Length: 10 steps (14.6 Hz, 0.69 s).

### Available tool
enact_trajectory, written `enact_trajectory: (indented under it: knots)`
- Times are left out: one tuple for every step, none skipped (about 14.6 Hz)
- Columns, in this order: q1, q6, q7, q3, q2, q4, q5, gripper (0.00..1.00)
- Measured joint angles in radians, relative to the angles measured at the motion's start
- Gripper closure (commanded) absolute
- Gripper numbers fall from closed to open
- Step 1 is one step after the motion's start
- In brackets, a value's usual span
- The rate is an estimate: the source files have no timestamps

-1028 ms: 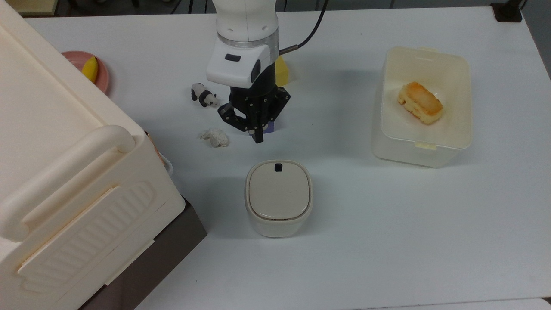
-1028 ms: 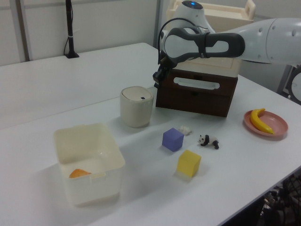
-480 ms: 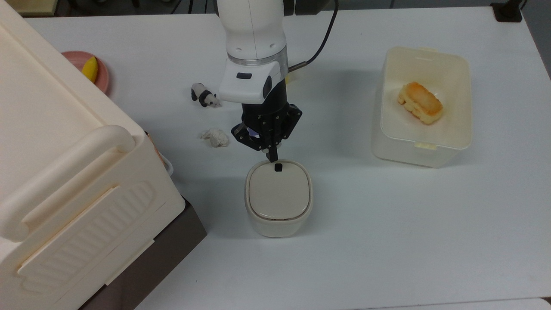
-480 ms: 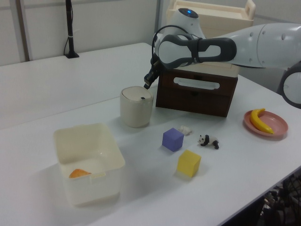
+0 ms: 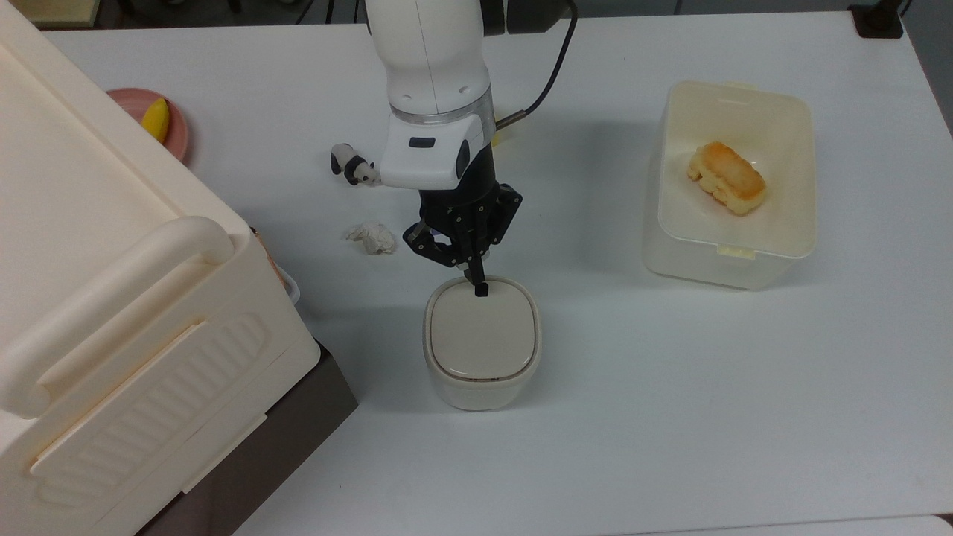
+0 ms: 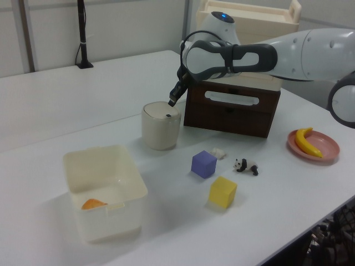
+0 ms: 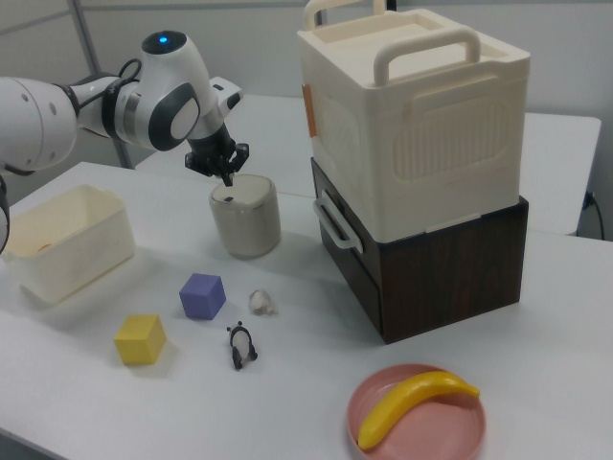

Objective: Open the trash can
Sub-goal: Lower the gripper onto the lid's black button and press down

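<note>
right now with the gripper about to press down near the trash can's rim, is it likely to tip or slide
Probably not tipping: the trash can looks squat with a broad base, and the gripper is still just above its button, not pressing yet. It seems light plastic on a smooth table, so a sideways nudge might slide it.

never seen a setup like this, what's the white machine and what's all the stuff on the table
The white machine is a robot arm ending in a black two-finger gripper. One camera looks down from above; two others look across the table from opposite sides.

The gripper's fingers are shut together, and in the top view the tip sits at the small black button on the rim of the little trash can, whose lid is still closed. It holds nothing.

Also on the white table: an open tub with a piece of bread, a big cream box stacked on a brown drawer unit, a banana on a pink plate, a purple cube, a yellow cube, a toy panda and a crumpled paper scrap.
</note>
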Motion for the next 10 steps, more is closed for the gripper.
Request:
enact_trajectory:
  knots:
    - [0.0,0.0,-0.005,0.0,0.004,0.0,0.0,1.0]
    - [0.0,0.0,-0.008,0.001,0.008,0.0,0.0,1.0]
    - [0.0,0.0,-0.011,0.003,0.015,0.0,0.0,1.0]
    - [0.0,0.0,-0.011,0.006,0.02,0.0,0.0,1.0]
    - [0.0,0.0,-0.012,0.009,0.025,0.0,0.0,1.0]
    - [0.0,0.0,-0.012,0.014,0.033,0.0,0.0,1.0]
    - [0.0,0.0,-0.013,0.015,0.039,0.0,0.0,1.0]
    - [0.0,0.0,-0.013,0.016,0.041,0.0,0.0,1.0]
    - [0.0,0.0,-0.015,0.016,0.042,0.0,0.0,1.0]
    - [0.0,0.0,-0.018,0.016,0.042,0.0,0.0,1.0]
